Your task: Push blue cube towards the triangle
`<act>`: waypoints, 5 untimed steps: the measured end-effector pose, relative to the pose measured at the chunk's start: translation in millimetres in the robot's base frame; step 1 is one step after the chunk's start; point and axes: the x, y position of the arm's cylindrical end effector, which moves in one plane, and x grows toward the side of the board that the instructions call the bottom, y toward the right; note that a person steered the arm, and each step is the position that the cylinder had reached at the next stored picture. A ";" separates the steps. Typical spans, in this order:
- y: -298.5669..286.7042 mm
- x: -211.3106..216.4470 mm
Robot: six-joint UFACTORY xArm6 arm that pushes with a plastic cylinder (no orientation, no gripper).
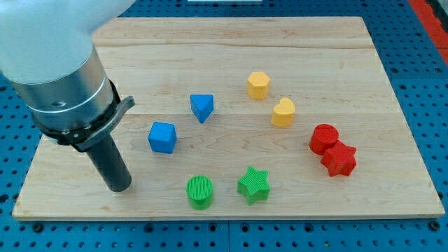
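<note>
The blue cube (162, 137) sits left of the board's middle. The blue triangle (201, 107) lies up and to the right of it, a short gap away. My tip (119, 187) rests on the board down and to the left of the blue cube, apart from it. The arm's grey body fills the view's upper left.
A green cylinder (199, 191) and a green star (253, 185) sit near the bottom edge. A yellow hexagon (257, 85) and a yellow heart-like block (283, 112) are to the right of the middle. A red cylinder (323, 138) touches a red star (339, 159). The wooden board (231, 49) lies on a blue pegboard.
</note>
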 end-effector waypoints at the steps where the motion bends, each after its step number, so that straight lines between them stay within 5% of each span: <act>1: -0.5 0.0; 5: -1.9 46.9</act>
